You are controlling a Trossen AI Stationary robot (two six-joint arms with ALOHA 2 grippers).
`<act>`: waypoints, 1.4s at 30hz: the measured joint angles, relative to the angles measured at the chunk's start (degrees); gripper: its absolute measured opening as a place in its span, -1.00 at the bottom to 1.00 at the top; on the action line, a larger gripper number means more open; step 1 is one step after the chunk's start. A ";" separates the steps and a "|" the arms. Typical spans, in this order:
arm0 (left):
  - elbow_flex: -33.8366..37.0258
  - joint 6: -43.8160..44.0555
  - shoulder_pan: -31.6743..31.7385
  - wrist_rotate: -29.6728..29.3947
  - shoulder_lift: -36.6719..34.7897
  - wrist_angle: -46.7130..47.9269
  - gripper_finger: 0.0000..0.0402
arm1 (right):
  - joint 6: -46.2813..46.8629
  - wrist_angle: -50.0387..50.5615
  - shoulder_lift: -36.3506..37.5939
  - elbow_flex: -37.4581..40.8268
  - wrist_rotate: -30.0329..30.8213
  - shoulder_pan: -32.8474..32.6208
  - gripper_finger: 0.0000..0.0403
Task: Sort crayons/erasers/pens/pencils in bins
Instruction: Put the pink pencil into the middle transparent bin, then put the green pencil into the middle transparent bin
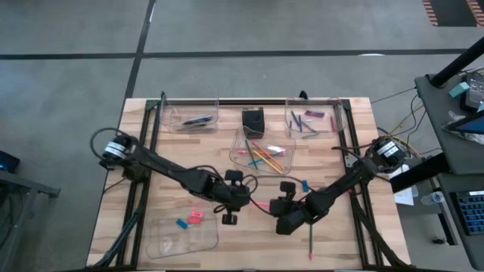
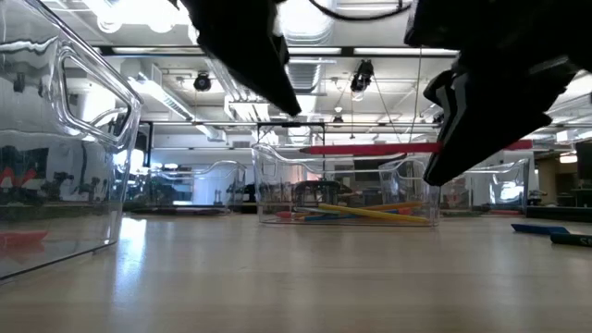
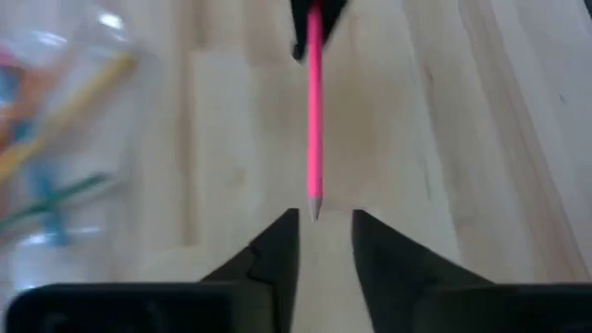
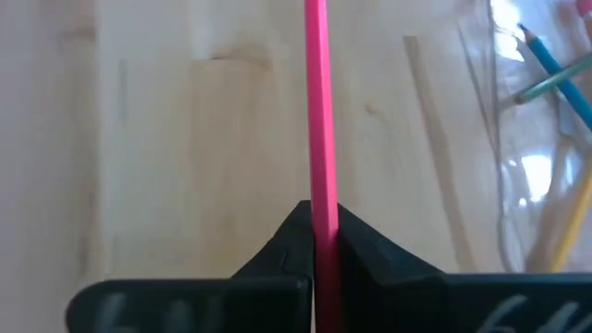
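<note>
A: Starting at the left of the wooden counter [image 1: 151,181], what is there?

B: A clear shallow plastic bin [image 1: 181,236] near the front edge, with a small bright blue eraser [image 1: 181,224] and a pink eraser [image 1: 196,216] at its far end. At the back left, another clear bin [image 1: 189,115] holds a dark pen [image 1: 198,119].

A: And the left gripper [image 3: 320,242]?

B: It sits near the middle, its fingers parted and holding nothing. The tip of a long pink pencil [image 3: 314,111] ends just at the gap between them.

A: Who holds that pencil?

B: The right gripper [image 4: 321,242], close beside the left one. Its fingers are clamped on the pencil, which hangs level above the counter in the low view.

A: What lies behind them?

B: A clear bin of bright pencils [image 1: 263,153] at the centre, a small black box [image 1: 253,121] beyond it, and at the back right a clear bin [image 1: 314,117] with short crayons [image 1: 302,123]. A green-and-pink pencil [image 1: 311,243] lies near the front edge, right of centre.
</note>
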State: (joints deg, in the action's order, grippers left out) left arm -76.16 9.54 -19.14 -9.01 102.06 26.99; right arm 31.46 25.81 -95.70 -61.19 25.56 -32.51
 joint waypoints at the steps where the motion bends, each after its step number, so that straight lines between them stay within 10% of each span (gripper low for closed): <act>1: 0.00 0.12 0.00 -1.31 -1.17 0.52 -0.53 | 0.00 0.50 0.00 0.00 0.04 0.32 -0.95; 15: 2.84 0.59 -2.52 -18.05 -14.84 0.77 -0.23 | -9.54 2.09 10.10 -0.49 5.37 15.15 -0.95; 23: 10.11 0.72 -3.38 -18.41 -15.77 -7.96 -0.30 | -17.34 2.37 12.33 -0.48 -9.29 29.50 -0.93; 42: 15.75 2.85 -5.27 -18.82 -15.73 -19.06 -0.30 | -13.02 23.93 17.45 -8.16 -14.05 29.21 0.13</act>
State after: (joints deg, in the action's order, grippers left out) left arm -60.41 12.40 -24.40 -27.82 86.32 7.93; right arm 18.45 49.74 -78.25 -69.34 11.51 -3.30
